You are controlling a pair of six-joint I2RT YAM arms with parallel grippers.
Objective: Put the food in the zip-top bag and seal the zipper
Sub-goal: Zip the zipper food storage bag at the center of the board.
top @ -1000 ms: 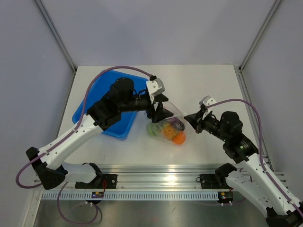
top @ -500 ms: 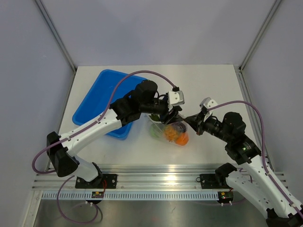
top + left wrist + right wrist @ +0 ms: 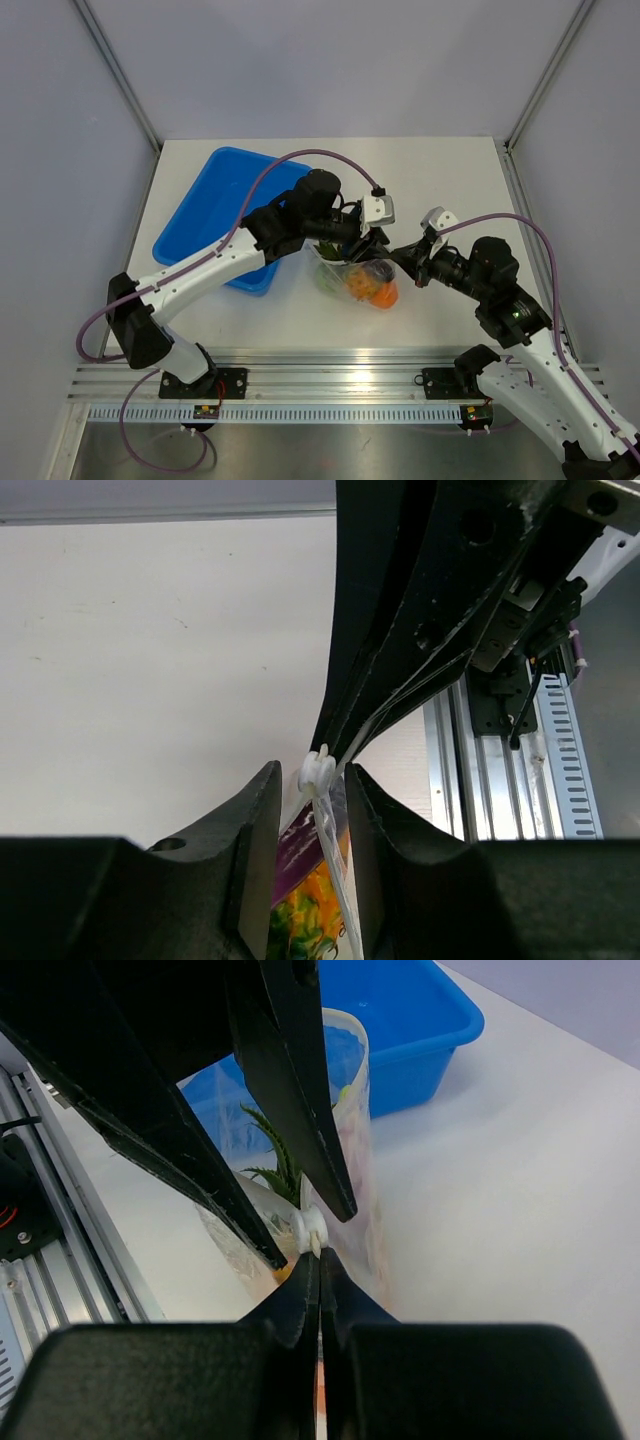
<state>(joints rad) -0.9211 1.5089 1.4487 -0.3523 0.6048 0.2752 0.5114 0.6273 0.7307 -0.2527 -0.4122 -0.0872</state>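
Both arms are bent toward the one bag [image 3: 350,275]. It is clamped by the right jaws; its zipper [image 3: 318,772] is straddled by the parted left jaws.

Left arm [image 3: 200,272] and right arm [image 3: 530,390] share smooth white link shells and rounded black joint housings; a thin purple cable [image 3: 300,153] loops along each; small white camera housings [image 3: 378,208] cap the wrists; the bases [image 3: 192,366] are black; the left gripper [image 3: 312,770] has matte black wedge fingers [image 3: 250,830], one showing a round screw hole [image 3: 166,844].
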